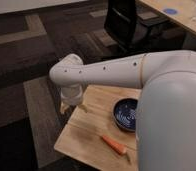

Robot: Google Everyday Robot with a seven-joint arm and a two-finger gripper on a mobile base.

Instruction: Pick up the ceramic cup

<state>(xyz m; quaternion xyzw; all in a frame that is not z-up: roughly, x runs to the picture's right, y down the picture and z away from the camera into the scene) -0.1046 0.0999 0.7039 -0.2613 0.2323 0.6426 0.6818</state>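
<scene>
No ceramic cup shows clearly in the camera view; it may be hidden behind my arm. My white arm (106,70) reaches from the right across the frame to the left. Its wrist bends down, and the gripper (66,106) hangs at the far left corner of the small wooden table (86,130), well above the table's edge. Nothing can be made out between its tips.
A dark blue striped bowl (126,113) sits on the table's right part, partly behind my arm. An orange carrot (114,145) lies near the front edge. A black office chair (128,22) and a wooden desk (183,15) stand at the back right. Patterned carpet (21,75) surrounds the table.
</scene>
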